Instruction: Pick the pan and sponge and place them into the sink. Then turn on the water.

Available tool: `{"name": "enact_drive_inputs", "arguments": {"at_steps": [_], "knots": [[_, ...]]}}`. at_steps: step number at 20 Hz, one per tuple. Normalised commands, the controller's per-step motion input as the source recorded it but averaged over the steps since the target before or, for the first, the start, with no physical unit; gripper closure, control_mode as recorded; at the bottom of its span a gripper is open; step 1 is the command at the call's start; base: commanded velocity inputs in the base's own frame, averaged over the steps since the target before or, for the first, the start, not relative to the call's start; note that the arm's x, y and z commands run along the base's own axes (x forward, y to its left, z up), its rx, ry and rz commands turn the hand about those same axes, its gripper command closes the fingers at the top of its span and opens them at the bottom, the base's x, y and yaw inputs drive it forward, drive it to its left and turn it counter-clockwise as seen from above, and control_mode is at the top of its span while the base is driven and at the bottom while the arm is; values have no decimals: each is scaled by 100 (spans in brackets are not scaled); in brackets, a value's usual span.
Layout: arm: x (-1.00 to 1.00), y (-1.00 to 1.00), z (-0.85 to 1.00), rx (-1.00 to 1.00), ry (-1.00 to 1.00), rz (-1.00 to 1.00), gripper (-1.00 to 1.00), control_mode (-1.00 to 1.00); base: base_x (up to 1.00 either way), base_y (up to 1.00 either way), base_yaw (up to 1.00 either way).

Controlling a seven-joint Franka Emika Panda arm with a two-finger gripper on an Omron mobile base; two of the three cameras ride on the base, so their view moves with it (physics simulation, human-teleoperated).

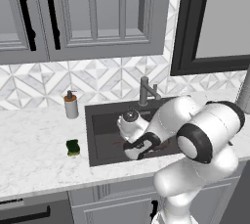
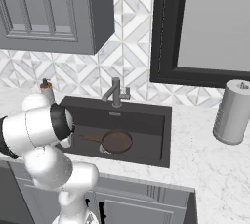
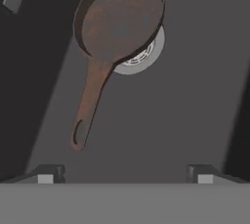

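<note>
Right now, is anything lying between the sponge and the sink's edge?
No. In the left base view the sponge sits on bare marble counter, and nothing lies on the stretch between it and the sink rim.

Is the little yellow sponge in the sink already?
No, the sponge sits on the counter left of the sink.

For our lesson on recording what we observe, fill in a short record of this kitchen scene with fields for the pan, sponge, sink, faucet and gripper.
pan: pan lies flat in the sink, partly over the drain
sponge: sponge on the counter, left of the sink
sink: sink holds the pan
faucet: faucet shows no stream
gripper: gripper open above the sink floor, holding nothing
task progress: pan placed; sponge and water not yet done
</note>
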Motion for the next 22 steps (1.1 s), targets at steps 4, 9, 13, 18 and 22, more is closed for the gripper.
{"name": "enact_drive_inputs", "arguments": {"at_steps": [4,9,13,18,22], "knots": [[-23,51,100,-9,18,0,-100,-100,0,0,0],[-13,28,100,-11,21,0,-100,-100,0,0,0],[-63,17,91,-7,4,4,-100,-100,0,0,0],[-93,33,36,-2,-1,36,-100,-100,0,0,0],[-52,44,2,-5,3,67,-100,-100,0,0,0]]}}
